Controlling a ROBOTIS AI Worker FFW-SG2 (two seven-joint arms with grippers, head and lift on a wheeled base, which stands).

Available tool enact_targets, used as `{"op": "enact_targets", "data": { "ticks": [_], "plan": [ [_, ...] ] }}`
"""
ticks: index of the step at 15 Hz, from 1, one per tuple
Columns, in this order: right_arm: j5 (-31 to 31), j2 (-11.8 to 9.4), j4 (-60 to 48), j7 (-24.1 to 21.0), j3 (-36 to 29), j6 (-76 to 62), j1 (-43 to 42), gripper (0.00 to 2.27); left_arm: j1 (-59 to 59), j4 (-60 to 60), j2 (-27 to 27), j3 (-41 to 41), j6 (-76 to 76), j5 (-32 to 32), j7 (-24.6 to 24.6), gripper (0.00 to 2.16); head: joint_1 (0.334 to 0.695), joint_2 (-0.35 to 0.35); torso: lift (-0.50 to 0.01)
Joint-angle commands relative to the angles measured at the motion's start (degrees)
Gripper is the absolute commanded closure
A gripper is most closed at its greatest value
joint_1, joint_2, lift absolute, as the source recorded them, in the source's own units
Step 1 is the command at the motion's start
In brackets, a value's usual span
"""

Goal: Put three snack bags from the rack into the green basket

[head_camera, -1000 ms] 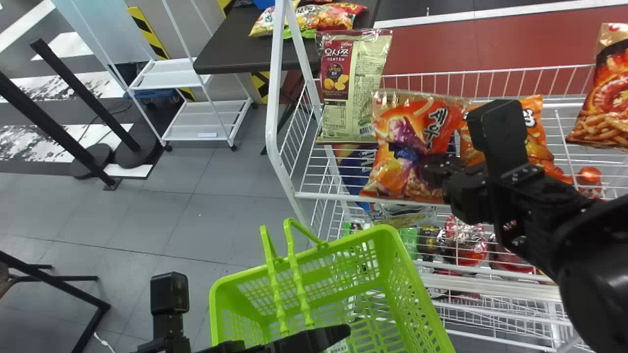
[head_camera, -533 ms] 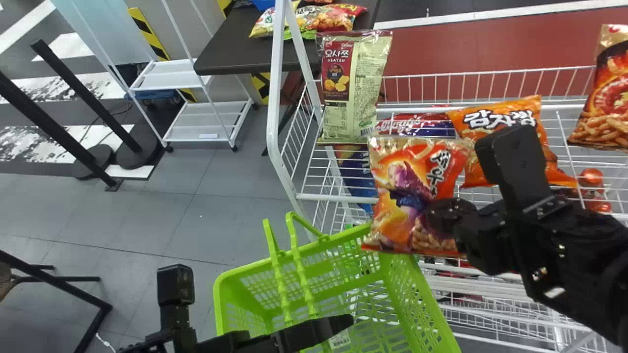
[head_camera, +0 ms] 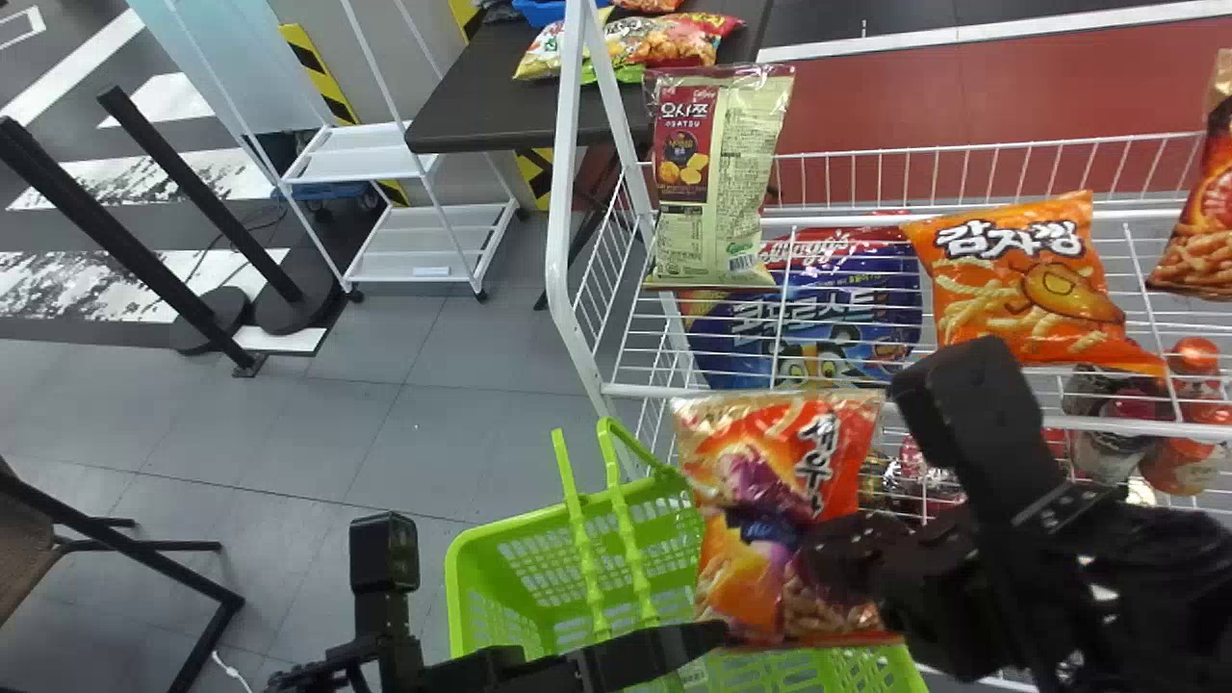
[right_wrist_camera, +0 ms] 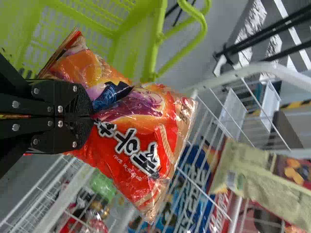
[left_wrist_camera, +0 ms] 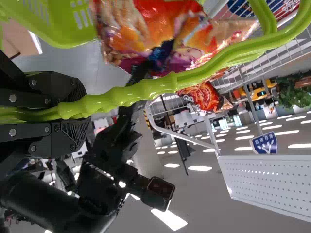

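Observation:
My right gripper (head_camera: pixel 818 568) is over the right part of the green basket (head_camera: pixel 568 510), holding a red-orange snack bag (head_camera: pixel 770 462) upright. In the right wrist view the fingers of my right gripper (right_wrist_camera: pixel 92 116) pinch that bag (right_wrist_camera: pixel 131 145) near its middle. My left gripper (head_camera: pixel 717 635) is at the basket; in the left wrist view my left gripper (left_wrist_camera: pixel 82 114) is shut on the green basket handle (left_wrist_camera: pixel 146 90). On the white wire rack stand a cream and maroon bag (head_camera: pixel 722 183) and an orange bag (head_camera: pixel 1030 279).
The rack's white frame (head_camera: pixel 561 192) rises behind the basket. A blue cereal bag (head_camera: pixel 818 318) lies in the rack, and another red bag (head_camera: pixel 1203 221) is at the right edge. Farther back are a dark table (head_camera: pixel 481 106) and a white cart (head_camera: pixel 414 231).
The red-orange bag has come down and toward me with my right gripper, from the rack's front to over the basket. The blue cereal bag and orange bag behind it have come into fuller sight.

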Motion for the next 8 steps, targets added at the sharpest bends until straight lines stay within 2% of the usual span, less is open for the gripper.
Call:
{"op": "enact_targets", "data": {
  "ticks": [1, 2, 3, 4, 5, 8],
  "plan": [
    [-0.2, 0.1, 0.0, 0.0, 1.6, 0.6, 0.0, 2.2, 0.0, -0.1, -0.1, 0.0, 0.0, 0.0, 0.0, 2.15, 0.695, 0.35, 0.0],
    [0.0, 0.1, 0.2, 0.0, 1.6, 0.4, 0.0, 1.93, 0.0, -0.1, -0.1, 0.0, 0.0, 0.0, 0.0, 2.15, 0.695, 0.35, 0.0],
    [-0.3, 0.1, 0.6, 0.0, 1.6, 0.4, 0.0, 1.38, 0.0, -0.1, -0.1, 0.0, 0.0, 0.0, -0.1, 2.15, 0.695, 0.35, 0.0],
    [-0.3, 0.0, 0.5, -0.1, 1.5, 0.4, 0.2, 0.45, 0.0, -0.1, 0.0, 0.0, 0.0, 0.0, -0.1, 2.15, 0.695, 0.35, 0.0],
    [-0.4, 0.0, 0.1, -0.1, 1.3, 1.5, 0.3, 0.0, 0.0, -0.1, 0.0, 0.0, 0.0, 0.0, -0.1, 2.15, 0.695, 0.35, 0.0],
    [-2.2, -0.1, -0.5, -0.1, 0.3, 2.7, 0.5, 0.05, 0.0, 0.0, 0.0, -0.1, 0.0, 0.0, -0.1, 2.15, 0.695, 0.35, 0.0]
  ]
}}
